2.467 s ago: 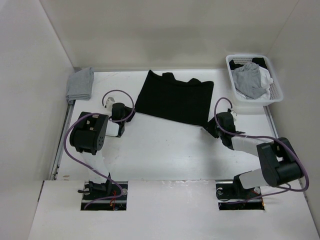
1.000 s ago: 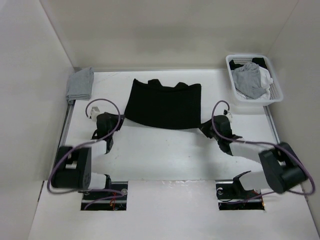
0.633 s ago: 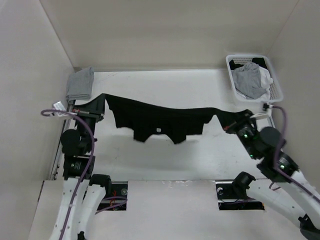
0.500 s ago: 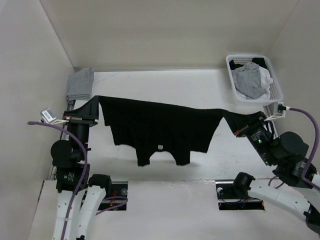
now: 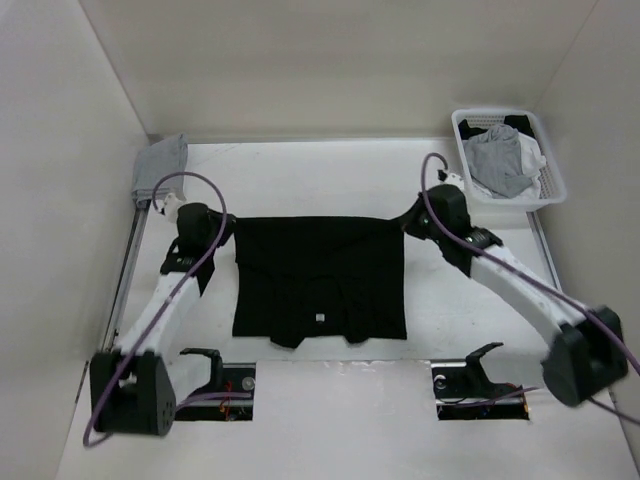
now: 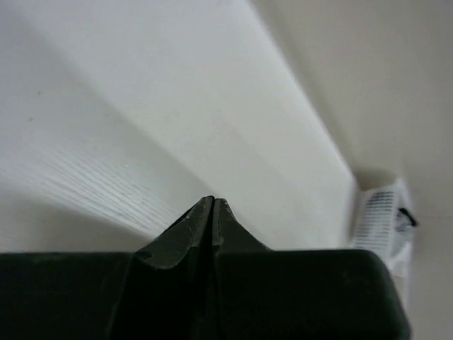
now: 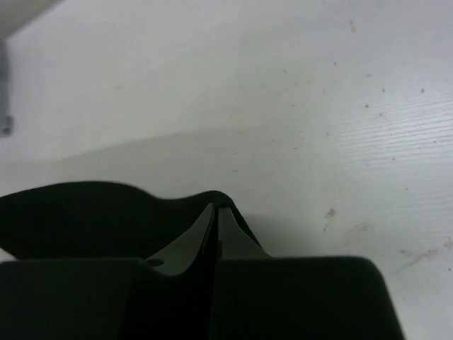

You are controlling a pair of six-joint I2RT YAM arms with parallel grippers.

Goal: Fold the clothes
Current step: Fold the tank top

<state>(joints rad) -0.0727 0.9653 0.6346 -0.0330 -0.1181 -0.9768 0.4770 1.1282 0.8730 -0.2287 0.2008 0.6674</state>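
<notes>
Since half a second ago the black T-shirt point(image 5: 320, 275) has come down from hanging stretched in the air between the two arms. It now is held spread low over the white table point(image 5: 300, 180), in the middle between the arms, and both arms have swung lower over the table.

Much of the grip itself is hard to read. From above, the left gripper point(image 5: 213, 228) sits at the shirt's far-left corner and the right gripper point(image 5: 410, 222) at its far-right corner, but black fingers against black cloth hide the contact. The left wrist view shows the left gripper point(image 6: 212, 205) with its jaws pressed together; the dark blur below them cannot be separated into fabric and finger. The right wrist view shows the right gripper point(image 7: 216, 209) with only a hairline between its jaws and a lobe of the T-shirt point(image 7: 85, 212) peaking over the tips, so it pinches the cloth.

The shirt forms a rough rectangle. Its far edge is straight between the grippers and its near edge is uneven, with a small pale label point(image 5: 318, 318) by a notch there. Faint creases cross it.

A white basket point(image 5: 465, 170) of light clothes stands at the far right. A grey folded cloth point(image 5: 160, 162) lies in the far-left corner, partly crossed by a purple cable point(image 5: 205, 180).
</notes>
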